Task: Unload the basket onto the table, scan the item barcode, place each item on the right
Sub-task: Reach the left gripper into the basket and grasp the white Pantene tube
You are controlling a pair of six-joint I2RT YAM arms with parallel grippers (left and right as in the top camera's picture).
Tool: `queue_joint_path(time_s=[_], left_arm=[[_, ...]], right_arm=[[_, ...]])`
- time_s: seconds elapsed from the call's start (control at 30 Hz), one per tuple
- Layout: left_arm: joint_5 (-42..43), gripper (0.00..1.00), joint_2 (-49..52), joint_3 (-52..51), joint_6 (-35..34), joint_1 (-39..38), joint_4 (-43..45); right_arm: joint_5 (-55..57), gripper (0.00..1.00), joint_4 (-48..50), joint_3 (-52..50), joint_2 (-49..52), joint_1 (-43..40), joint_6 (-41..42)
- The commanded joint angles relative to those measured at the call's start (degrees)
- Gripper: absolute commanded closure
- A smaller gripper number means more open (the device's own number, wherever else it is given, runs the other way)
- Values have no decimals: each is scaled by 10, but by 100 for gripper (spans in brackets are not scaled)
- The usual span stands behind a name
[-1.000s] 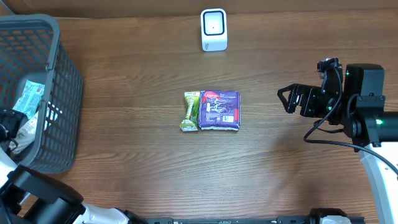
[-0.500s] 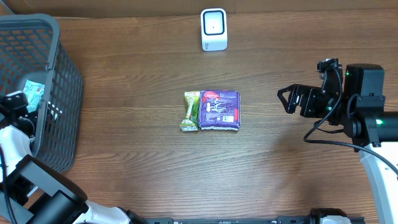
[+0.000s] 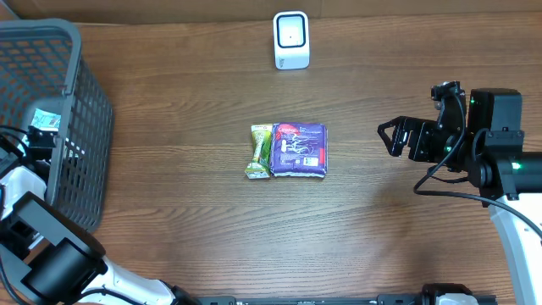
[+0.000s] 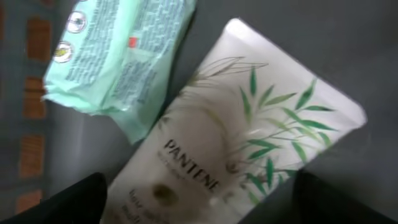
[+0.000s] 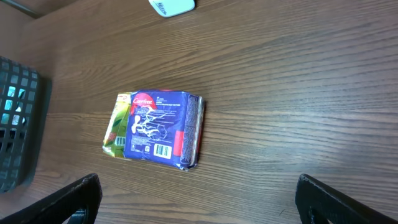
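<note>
Wooden table (image 3: 169,220) carries a dark mesh basket (image 3: 85,110) at its left edge, and from above the frame's edge cuts off part of the left gripper (image 4: 199,193). The wrist view shows its fingers spread wide and empty over a white Pantene tube (image 4: 249,143), cut off at the frame's bottom edge, which touches a green wipes pack (image 4: 118,62). Mid-table, a purple Carefree pack (image 3: 298,149) and a green bar (image 3: 259,152) lie touching, apart from the white scanner (image 3: 290,39). The right gripper (image 3: 389,137) hovers agape, well apart from them.

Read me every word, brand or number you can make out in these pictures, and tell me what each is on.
"PANTENE": on the white tube.
"Carefree": on the purple pack.
Too small or blurred to read: print on the mint-green pack, the yellow-green packet, and the purple pack's barcode digits.
</note>
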Motion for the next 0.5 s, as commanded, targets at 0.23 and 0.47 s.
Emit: queue_joint_path(time_s=[0.23,0.47], left_arm=[[-26,96,45,-6,-82,-3,-21],[-11,96,25,2,-213,-17,-35]], right_arm=[[3,0,3,9,-1,2,-2],[3,0,4,9,-1,2,-2]])
